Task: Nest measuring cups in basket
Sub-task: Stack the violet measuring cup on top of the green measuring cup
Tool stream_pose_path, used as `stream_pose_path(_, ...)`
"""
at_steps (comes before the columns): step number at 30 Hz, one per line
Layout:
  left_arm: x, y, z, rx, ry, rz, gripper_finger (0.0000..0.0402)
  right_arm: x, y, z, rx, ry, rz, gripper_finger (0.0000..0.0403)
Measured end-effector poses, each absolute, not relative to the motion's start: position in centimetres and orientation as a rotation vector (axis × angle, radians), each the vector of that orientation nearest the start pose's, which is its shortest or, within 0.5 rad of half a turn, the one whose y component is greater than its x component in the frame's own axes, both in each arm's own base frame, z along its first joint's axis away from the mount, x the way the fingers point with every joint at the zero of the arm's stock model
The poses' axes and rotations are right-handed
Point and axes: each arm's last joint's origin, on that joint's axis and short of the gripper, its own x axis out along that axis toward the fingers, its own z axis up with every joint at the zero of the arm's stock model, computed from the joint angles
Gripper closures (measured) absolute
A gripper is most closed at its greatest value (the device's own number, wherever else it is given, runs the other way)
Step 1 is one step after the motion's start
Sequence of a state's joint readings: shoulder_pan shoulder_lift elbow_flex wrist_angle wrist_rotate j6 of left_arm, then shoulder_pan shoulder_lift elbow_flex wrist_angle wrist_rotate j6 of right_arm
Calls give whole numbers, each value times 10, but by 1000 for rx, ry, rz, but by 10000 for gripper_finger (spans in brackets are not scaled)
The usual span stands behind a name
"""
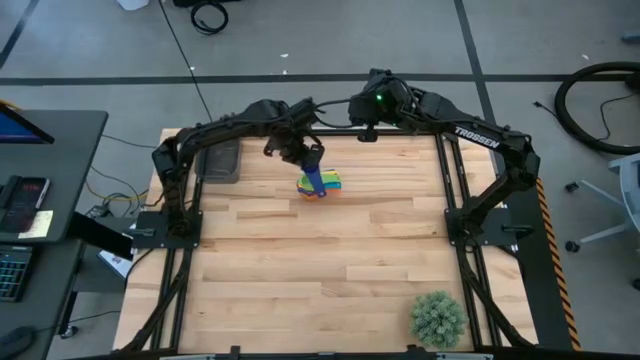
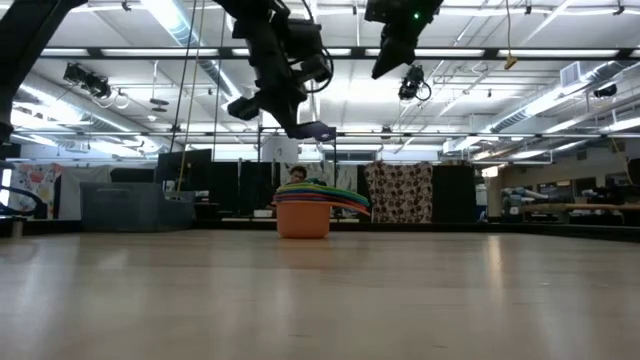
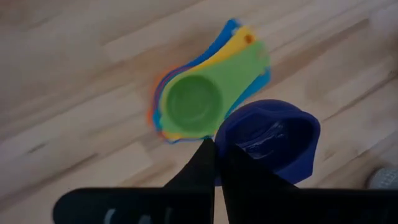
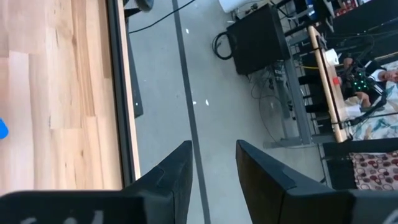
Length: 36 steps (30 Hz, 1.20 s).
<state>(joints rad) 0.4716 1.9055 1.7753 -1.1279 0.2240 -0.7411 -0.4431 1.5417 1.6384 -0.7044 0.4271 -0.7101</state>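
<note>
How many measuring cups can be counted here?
At least 5: a dark blue cup held aloft by the left gripper; green, yellow, blue and orange nested in the stack. Others may be hidden.

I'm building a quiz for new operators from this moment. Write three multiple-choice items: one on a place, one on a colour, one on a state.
1. Where is the stack of cups?
A. in the basket
B. on the bare table
C. beside the plant ball

2. What colour is the cup held by the left claw?
A. red
B. yellow
C. dark blue

3. How is that dark blue cup placed?
A. lifted above the stack
B. nested in the stack
C. lying in the basket

Key: 1 B, the high view shows the stack on the wood, apart from the basket. 2 C, the left wrist view shows it. 3 A, the low view shows it hanging clear over the stack.
</note>
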Motion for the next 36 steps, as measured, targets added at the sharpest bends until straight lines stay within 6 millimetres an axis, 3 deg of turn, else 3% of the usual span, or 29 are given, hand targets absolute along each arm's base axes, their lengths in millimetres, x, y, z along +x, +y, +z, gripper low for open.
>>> stream_pose_path(3,345,169,280,-1100,1162,672,391,291,-151,397,-637,899,-582,275)
stream_pose_path(10,365,167,258,-1103,1177,596,391,290,-153,396,-634,910,-582,275)
stream_pose_path(19,377,170,227,-1082,1248,602,391,289,-154,396,-631,914,-581,277)
stream_pose_path(36,367,185,214,-1090,1344,614,391,289,-154,395,-630,915,-580,278)
